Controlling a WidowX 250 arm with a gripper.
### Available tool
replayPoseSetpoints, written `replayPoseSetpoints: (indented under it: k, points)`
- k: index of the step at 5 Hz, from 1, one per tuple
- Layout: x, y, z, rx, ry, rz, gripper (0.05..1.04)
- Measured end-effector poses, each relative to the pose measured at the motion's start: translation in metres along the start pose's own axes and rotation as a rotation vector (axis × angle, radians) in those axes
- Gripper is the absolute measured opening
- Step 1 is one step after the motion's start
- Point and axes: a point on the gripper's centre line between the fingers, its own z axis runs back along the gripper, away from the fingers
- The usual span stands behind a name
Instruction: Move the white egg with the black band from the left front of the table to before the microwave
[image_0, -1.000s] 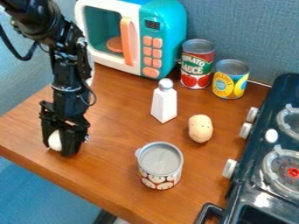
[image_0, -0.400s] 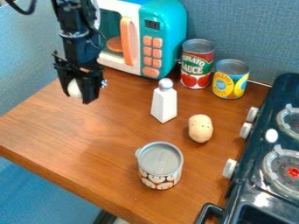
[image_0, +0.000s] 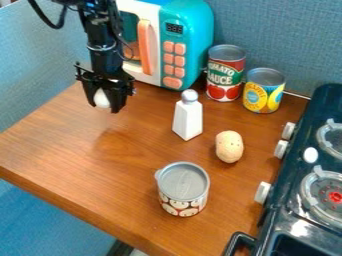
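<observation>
A white egg-shaped object (image_0: 101, 98) is being held between the fingers of the black end effector (image_0: 105, 106), near the far left part of the wooden counter (image_0: 120, 170), in front of a toy microwave (image_0: 186, 27). The grasp is done, and the object seems to be held clear of the surface; its release is not yet done. Its smooth, rounded side is being framed by angular, dark fingers. The counter is being marked by brown grain and a soft sheen. Nearer the middle, a faceted white shaker (image_0: 188, 119) is being topped by a round grey cap, beside a speckled, oval potato (image_0: 229, 146). A mushroom-patterned can (image_0: 182, 204) is being shown nearer the front edge. Behind, a tomato can (image_0: 226, 75) and a yellow-and-blue can (image_0: 264, 94) are being seen upright, with a glossy dark toy stove (image_0: 294, 212) at right.
</observation>
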Motion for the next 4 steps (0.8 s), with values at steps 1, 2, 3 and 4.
replayPoseSetpoints:
  k: [1,2,3,4]
  points:
    - [0.016,-0.005,-0.018,0.007,0.001,-0.005,0.713]
    - [0.019,-0.003,-0.023,0.027,-0.023,0.006,0.713]
    - [0.02,-0.004,-0.028,0.014,-0.034,0.004,0.757]
    - [0.016,-0.003,-0.028,-0.002,-0.01,0.037,0.995]
